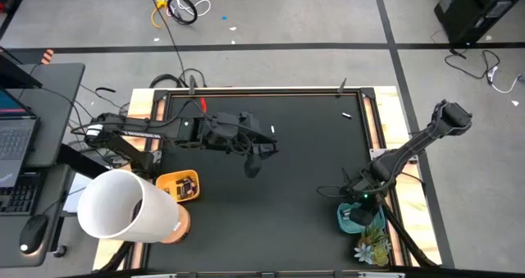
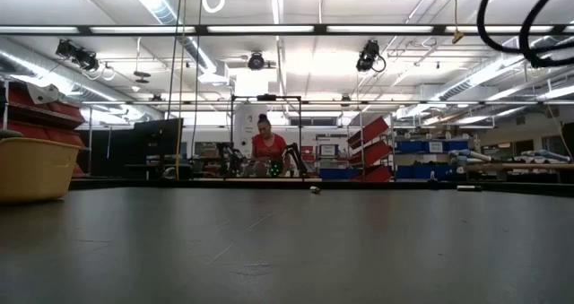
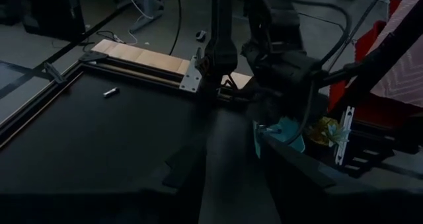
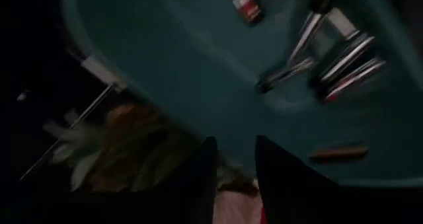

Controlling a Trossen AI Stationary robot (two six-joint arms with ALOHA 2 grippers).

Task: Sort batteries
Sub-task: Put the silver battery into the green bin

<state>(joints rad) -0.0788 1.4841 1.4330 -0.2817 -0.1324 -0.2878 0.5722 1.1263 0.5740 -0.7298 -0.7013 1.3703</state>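
Your right claw [image 4: 232,159] hangs over the teal bowl [image 4: 165,65] of batteries [image 4: 347,62], fingers slightly apart, holding nothing.

Long fluorescent strips [image 2: 269,28] light a workshop hall with exposed ceiling pipes. A person in red [image 2: 266,150] sits far back, near blue shelving [image 2: 430,147]. The concrete floor [image 1: 287,15] carries dark tape lines and loose cables [image 1: 176,7]. A laptop desk [image 1: 37,106] stands beside the black counter [image 1: 287,171].

Overhead and low views evenly lit; I see ceiling strip lights [image 2: 269,29] glaring, sheen on table [image 2: 287,250]. Both wrist views dim; right one motion-blurred, soft throughout.
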